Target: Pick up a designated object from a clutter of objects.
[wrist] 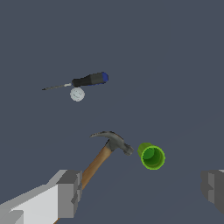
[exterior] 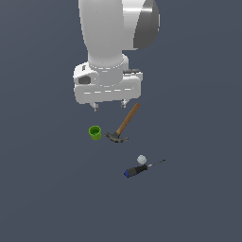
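The small bright green cup (exterior: 95,133) (wrist: 152,156) stands upright on the dark floor, just beside the hammer's dark head. My gripper (exterior: 109,106) (wrist: 142,190) hangs above the floor, behind and above the cup in the exterior view. Its fingers are spread wide, open, with nothing between them. The two fingertips (exterior: 95,108) show as small pads under the white hand. The wrist view has the cup sitting between the two fingers (wrist: 68,192), a little ahead of them.
A wooden-handled hammer (exterior: 125,124) (wrist: 103,155) lies next to the cup. Nearer the front are a small white ball (exterior: 141,159) (wrist: 77,94) and a black-and-blue-handled screwdriver (exterior: 142,168) (wrist: 83,81), close together.
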{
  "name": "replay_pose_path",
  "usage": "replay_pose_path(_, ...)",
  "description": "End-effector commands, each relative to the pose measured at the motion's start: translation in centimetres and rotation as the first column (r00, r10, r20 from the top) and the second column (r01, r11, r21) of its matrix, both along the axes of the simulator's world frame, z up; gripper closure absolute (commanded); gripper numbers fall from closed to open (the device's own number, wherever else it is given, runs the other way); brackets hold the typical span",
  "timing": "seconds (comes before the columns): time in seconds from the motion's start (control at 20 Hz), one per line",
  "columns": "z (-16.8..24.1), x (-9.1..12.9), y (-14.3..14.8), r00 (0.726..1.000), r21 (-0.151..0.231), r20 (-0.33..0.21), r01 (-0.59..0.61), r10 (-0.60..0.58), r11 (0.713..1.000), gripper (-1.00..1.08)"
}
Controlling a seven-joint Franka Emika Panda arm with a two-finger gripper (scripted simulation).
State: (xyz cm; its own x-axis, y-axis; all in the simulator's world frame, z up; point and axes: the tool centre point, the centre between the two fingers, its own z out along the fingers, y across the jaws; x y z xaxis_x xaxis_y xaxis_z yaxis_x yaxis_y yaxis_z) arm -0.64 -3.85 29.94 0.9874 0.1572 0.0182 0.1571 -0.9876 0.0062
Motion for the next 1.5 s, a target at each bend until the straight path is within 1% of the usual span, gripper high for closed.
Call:
replay_pose_path(0.0, -1.5, 0.0, -0.7, 0.999, 0.0, -0.001, -0.047, 0.047, 0.999, -0.92)
replay_pose_path(0.35, -5.5, -0.3, -2.7, 0.983, 0.002, -0.005, -0.182, 0.182, 0.983, -0.92)
replay_pose_path(0.7, -9.5, -1.0, -4.7, 0.95, 0.003, -0.007, -0.312, 0.312, 0.95, -0.92)
replay_pose_path(1.05, -13.4, -2.1, -6.6, 0.9, 0.003, -0.01, -0.436, 0.436, 0.9, -0.92)
replay_pose_path(1.45, -17.4, -3.9, -8.6, 0.827, 0.003, -0.014, -0.562, 0.562, 0.827, -0.92)
